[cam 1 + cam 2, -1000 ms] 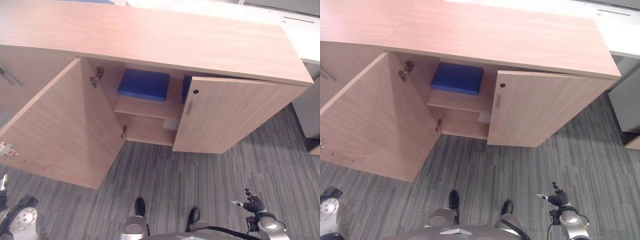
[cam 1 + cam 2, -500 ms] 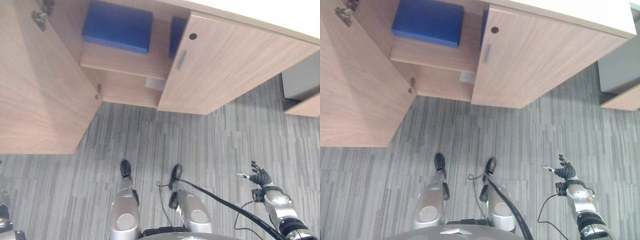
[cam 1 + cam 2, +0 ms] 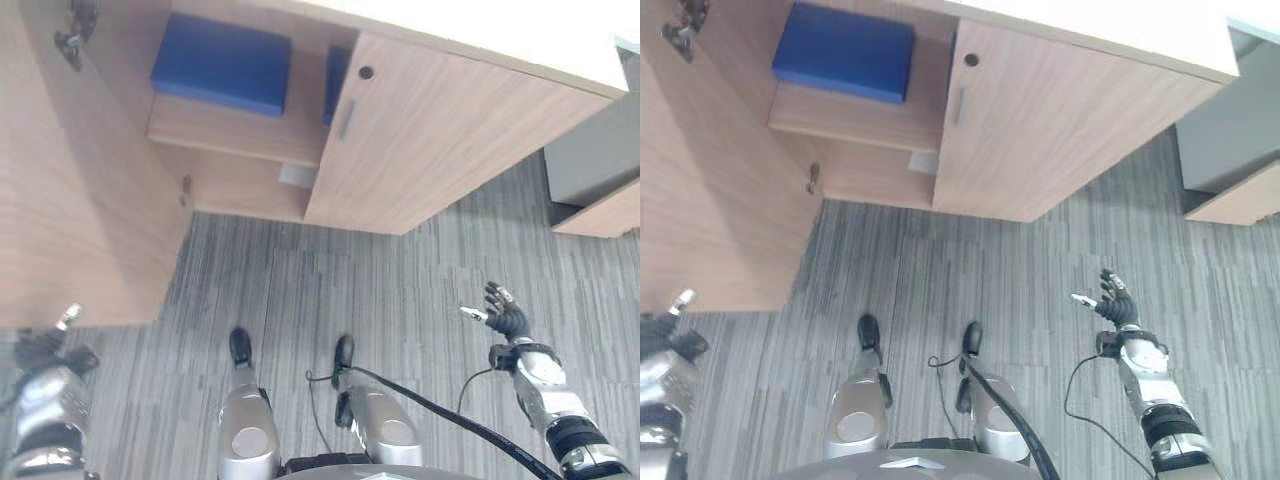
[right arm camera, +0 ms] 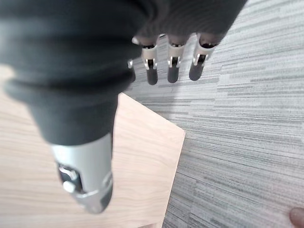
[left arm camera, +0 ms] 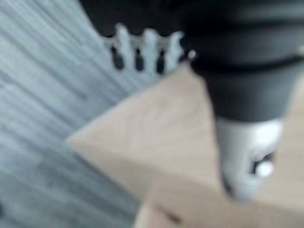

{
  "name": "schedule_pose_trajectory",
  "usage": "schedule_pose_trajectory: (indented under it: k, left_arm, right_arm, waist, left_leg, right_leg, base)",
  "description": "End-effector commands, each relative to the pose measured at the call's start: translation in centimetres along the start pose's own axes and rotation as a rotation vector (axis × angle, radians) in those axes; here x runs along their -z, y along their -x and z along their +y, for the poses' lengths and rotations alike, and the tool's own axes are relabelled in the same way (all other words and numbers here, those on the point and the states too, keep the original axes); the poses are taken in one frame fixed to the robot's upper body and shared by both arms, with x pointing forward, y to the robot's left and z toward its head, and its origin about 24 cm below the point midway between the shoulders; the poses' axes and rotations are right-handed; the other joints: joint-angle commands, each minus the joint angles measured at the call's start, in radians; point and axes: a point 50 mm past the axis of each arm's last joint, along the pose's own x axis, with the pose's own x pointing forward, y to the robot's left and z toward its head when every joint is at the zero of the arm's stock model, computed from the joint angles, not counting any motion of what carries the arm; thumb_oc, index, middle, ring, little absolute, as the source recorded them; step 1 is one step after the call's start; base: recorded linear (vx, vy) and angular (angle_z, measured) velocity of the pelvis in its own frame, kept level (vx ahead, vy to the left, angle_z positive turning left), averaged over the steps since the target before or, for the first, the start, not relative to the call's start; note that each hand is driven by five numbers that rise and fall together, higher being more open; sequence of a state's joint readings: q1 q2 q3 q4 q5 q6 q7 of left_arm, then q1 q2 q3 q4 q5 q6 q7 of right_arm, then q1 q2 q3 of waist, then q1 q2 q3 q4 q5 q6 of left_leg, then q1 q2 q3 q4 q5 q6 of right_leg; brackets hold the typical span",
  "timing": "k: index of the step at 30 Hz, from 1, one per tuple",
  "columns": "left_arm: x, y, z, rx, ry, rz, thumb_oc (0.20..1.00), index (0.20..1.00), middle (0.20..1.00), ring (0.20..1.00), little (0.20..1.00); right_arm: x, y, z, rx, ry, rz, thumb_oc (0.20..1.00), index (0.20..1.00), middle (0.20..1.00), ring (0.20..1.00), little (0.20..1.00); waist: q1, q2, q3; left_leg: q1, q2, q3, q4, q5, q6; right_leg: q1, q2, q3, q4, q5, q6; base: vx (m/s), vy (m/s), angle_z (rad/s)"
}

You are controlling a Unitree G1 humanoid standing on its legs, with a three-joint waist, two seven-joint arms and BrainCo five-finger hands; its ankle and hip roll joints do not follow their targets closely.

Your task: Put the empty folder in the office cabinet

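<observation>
Up on the cabinet shelf: blue folder, lying flat, long side along the shelf.
Both hands hang low over the carpet, empty: left hand nearer the open door, its fingers unreadable; right hand spread.

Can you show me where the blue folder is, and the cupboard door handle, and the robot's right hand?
blue folder (image 3: 222,62), left eye view, middle of its top face.
door handle (image 3: 346,118), left eye view, middle of the bar.
right robot hand (image 3: 506,316), left eye view, its dark palm.
</observation>
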State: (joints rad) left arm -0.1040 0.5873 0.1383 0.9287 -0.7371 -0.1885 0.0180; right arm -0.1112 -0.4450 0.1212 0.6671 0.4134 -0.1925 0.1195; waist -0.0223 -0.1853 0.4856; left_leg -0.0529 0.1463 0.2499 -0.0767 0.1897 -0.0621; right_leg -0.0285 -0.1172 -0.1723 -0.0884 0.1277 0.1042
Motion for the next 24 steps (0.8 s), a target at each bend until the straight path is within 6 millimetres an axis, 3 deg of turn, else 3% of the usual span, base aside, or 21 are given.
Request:
schedule_pose_trajectory:
  k: [1,6,9,13,16,20,24]
  left_arm:
    - [-1.2,-0.5,-7.3,0.286,-0.109,-0.110,1.000,1.000,1.000,1.000,1.000]
    - [1.9,0.7,-10.6,0.373,-0.138,-0.033,1.000,1.000,1.000,1.000,1.000]
    - [3.5,1.3,-11.5,0.397,-0.174,0.032,1.000,1.000,1.000,1.000,1.000]
    - [4.3,1.6,-12.4,0.401,-0.209,0.061,1.000,1.000,1.000,1.000,1.000]
    - [4.0,1.2,-12.6,0.363,-0.212,0.072,1.000,1.000,1.000,1.000,1.000]
    - [1.1,-0.7,-12.3,0.300,-0.194,0.073,1.000,1.000,1.000,1.000,1.000]
    - [-0.8,-1.8,-11.4,0.242,-0.159,0.072,1.000,1.000,1.000,1.000,1.000]
  right_arm:
    - [-0.3,0.5,-1.5,0.035,0.095,0.006,1.000,1.000,1.000,1.000,1.000]
    - [1.7,1.5,-0.5,0.072,0.097,0.066,1.000,1.000,1.000,1.000,1.000]
    - [2.8,2.2,0.0,0.089,0.096,0.100,1.000,1.000,1.000,1.000,1.000]
    - [3.8,2.9,0.2,0.092,0.105,0.131,1.000,1.000,1.000,1.000,1.000]
    - [4.2,3.2,0.2,0.090,0.123,0.151,1.000,1.000,1.000,1.000,1.000]
    - [4.6,3.7,0.1,0.056,0.175,0.168,1.000,1.000,1.000,1.000,1.000]
    - [4.7,3.8,0.1,0.040,0.199,0.170,1.000,1.000,1.000,1.000,1.000]
  waist:
    - [-0.082,0.061,-0.119]
    - [-0.129,0.097,-0.163]
    - [-0.160,0.112,-0.188]
    - [-0.196,0.126,-0.213]
    - [-0.221,0.137,-0.226]
    - [-0.268,0.164,-0.235]
    - [-0.288,0.173,-0.236]
  left_leg:
    - [0.057,-0.053,0.035,0.060,-0.230,0.046]
    - [0.102,-0.060,0.059,0.048,-0.228,0.041]
    - [0.132,-0.062,0.079,0.040,-0.228,0.036]
    - [0.165,-0.066,0.104,0.031,-0.230,0.032]
    - [0.183,-0.069,0.119,0.027,-0.232,0.031]
    - [0.211,-0.071,0.132,0.018,-0.257,0.027]
    - [0.209,-0.064,0.157,0.019,-0.234,0.023]
  right_leg:
    - [-0.045,-0.004,0.052,0.015,0.000,0.054]
    - [-0.015,0.000,0.087,0.004,-0.010,0.048]
    - [0.000,0.005,0.105,0.001,-0.015,0.043]
    - [0.014,0.011,0.129,0.001,-0.024,0.038]
    - [0.020,0.017,0.146,0.001,-0.029,0.035]
    - [0.036,0.029,0.172,0.001,-0.060,0.037]
    - [0.033,0.041,0.181,0.001,-0.051,0.021]
  base:
    - [0.18,-0.026,-0.28]
    - [0.18,-0.035,-0.27]
    - [0.21,-0.059,-0.36]
    - [0.21,-0.062,-0.35]
    - [0.17,-0.048,-0.26]
    - [0.14,-0.015,-0.26]
    - [0.06,-0.098,-0.09]
